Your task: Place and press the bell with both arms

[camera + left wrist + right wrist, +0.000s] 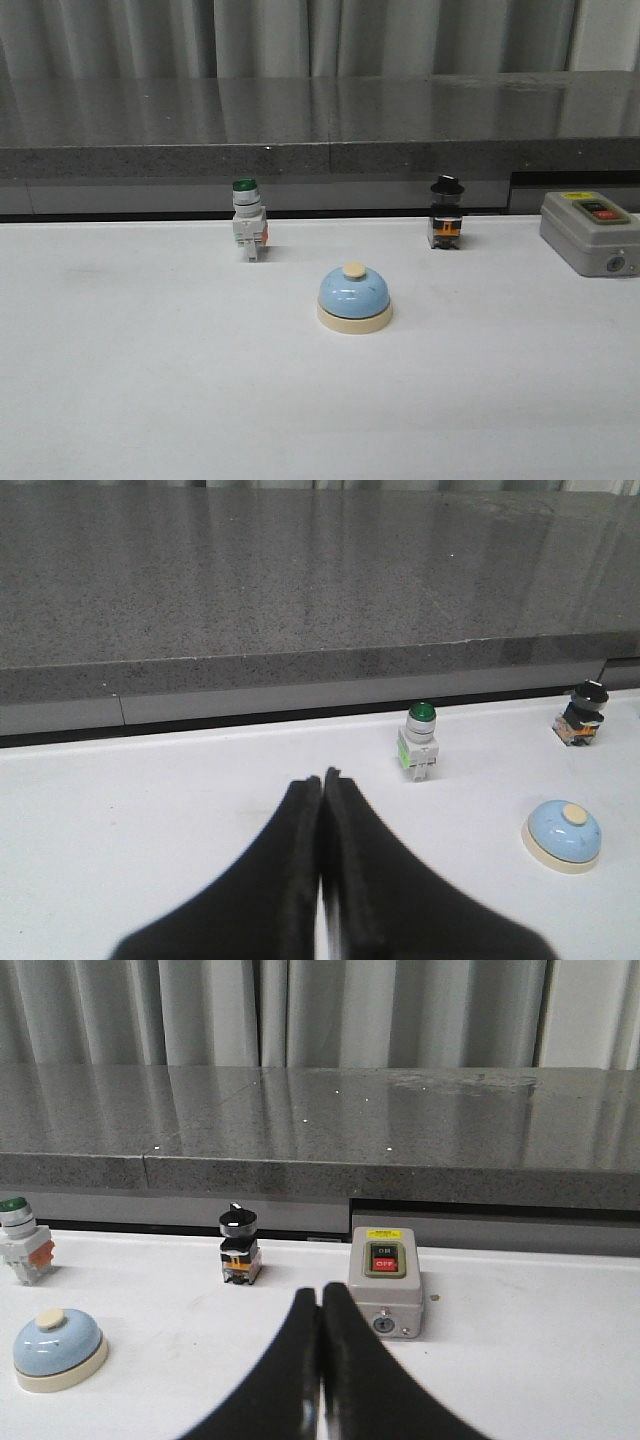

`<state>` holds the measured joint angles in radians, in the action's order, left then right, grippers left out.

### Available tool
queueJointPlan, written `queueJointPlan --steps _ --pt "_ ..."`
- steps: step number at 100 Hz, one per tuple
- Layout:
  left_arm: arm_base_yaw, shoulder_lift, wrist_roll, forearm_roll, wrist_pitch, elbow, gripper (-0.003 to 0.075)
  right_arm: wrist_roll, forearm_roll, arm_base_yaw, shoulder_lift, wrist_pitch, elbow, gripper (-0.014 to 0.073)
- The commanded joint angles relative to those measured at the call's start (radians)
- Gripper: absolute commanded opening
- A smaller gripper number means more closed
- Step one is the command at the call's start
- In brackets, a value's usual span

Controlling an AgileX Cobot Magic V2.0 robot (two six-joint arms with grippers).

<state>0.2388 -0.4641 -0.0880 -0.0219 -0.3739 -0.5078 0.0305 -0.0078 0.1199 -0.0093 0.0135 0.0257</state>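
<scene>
the front view shows neither arm at all, so the grippers can be read only from the wrist cameras, and each of those cuts its own fingers off at the picture's edge. the left gripper [322, 778] has its 2 black fingers pressed together along a thin seam, with nothing between them, raised clear of the white table [150, 380]. the right gripper [320, 1295] is likewise closed on itself and empty. the bell [354, 298] sits upright on the table near the middle of the front view, its cream button on top of the glossy blue dome and its cream base flat on the surface, well apart from both grippers. behind it to the left stands the green-capped switch [248, 222], and behind it to the right the black-knobbed switch [446, 214]; both are small, and their lower parts are hard to make out beyond some orange. the grey box [592, 230] is cut off by the right edge of the front view, but the right wrist view shows it whole, with a yellow label, a red and a dark button and a small keyhole on its front face. the left wrist view does not show the box. a dark grey counter [320, 115] and pale curtains [200, 1010] lie behind the table.
</scene>
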Motion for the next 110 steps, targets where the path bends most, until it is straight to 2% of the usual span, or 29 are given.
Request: queueJointPlan --steps 1,15,46,78,110 --pt "-0.003 -0.004 -0.008 0.015 0.107 -0.027 -0.0020 -0.001 -0.003 -0.006 -0.019 -0.082 -0.014 -0.0069" --pt "-0.003 -0.004 -0.008 0.047 0.150 -0.011 -0.0020 -0.001 -0.003 -0.006 -0.019 -0.082 -0.014 -0.0069" --pt "-0.049 0.083 -0.008 0.075 0.422 0.171 -0.0020 -0.001 -0.003 -0.006 -0.019 -0.082 -0.014 -0.0069" --pt "-0.141 0.274 -0.008 0.075 0.428 0.365 -0.0020 -0.001 -0.003 -0.006 -0.019 -0.082 -0.014 -0.0069" --pt "-0.149 0.456 -0.008 0.075 0.428 0.513 -0.0020 -0.001 -0.003 -0.006 -0.019 -0.082 -0.014 -0.0069"
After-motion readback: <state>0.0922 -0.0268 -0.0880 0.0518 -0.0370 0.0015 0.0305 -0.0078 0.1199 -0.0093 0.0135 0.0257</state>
